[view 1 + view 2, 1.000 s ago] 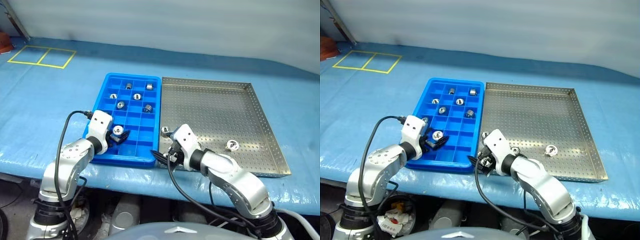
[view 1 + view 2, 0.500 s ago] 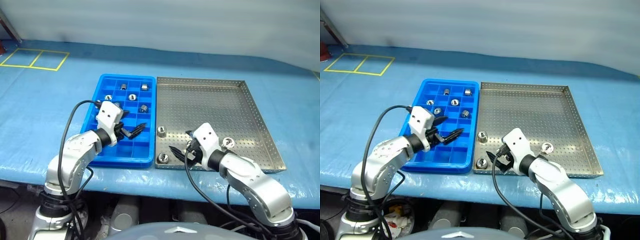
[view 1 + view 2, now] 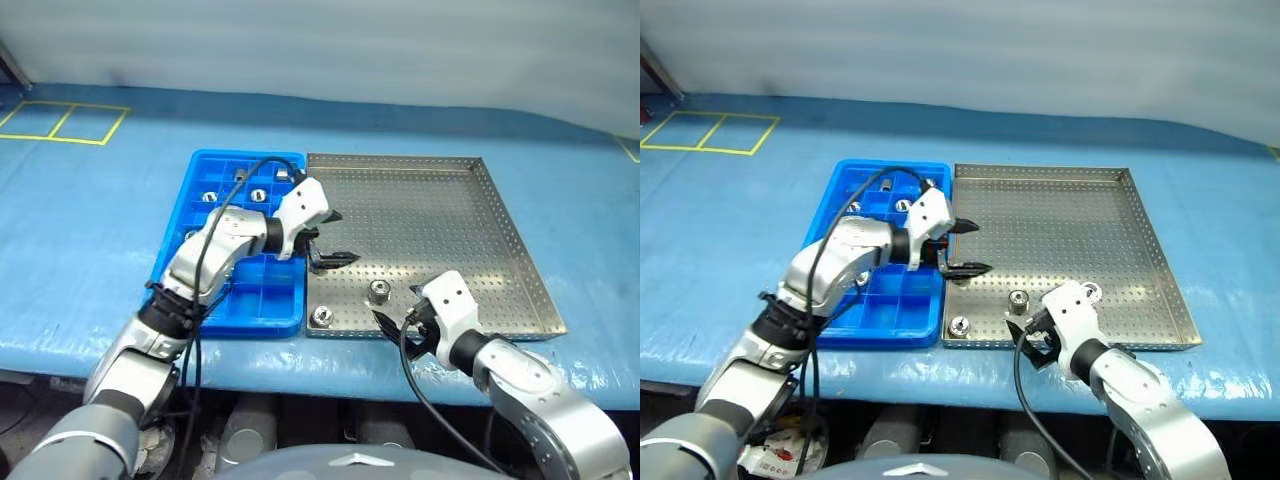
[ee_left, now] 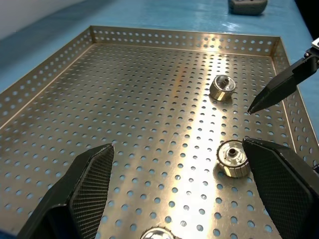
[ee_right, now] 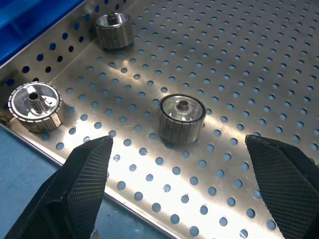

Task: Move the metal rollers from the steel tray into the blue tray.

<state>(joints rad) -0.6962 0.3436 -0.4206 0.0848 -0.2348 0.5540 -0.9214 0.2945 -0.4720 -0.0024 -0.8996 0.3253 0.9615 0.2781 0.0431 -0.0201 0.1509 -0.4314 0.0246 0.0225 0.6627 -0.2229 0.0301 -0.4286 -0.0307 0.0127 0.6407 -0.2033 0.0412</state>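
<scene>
The left gripper [image 3: 330, 240] hangs over the left part of the steel tray [image 3: 470, 215], just past the shared edge with the blue tray [image 3: 190, 245], its two black fingers spread wide and holding nothing. The right gripper [image 3: 1030, 340] sits low at the near edge of the steel tray, fingers likewise wide apart and empty, pointing in over the rim toward the rollers.

Four metal rollers [image 3: 379, 291] lie in the near part of the steel tray: one at mid-tray near the front, one tucked into the near-left corner [image 3: 321, 316], one by the left wall under the left gripper, and one by the right wrist [image 3: 1090, 292] (partly hidden by the arm in the head views). In the right wrist view the middle roller stands upright on the perforated floor, between the open fingers but farther along, not yet touched. Several rollers already sit in far compartments of the blue tray [image 3: 902, 205]; the near compartments look empty.

My reading is that this is the reach for another pick, with the task partly done. The next move calls for one gripper to descend squarely over an upright roller and straddle its ribbed sides before closing. The corner roller looks awkward, since the rim crowds one finger. The two arms are near each other, so only one should go in at a time.
</scene>
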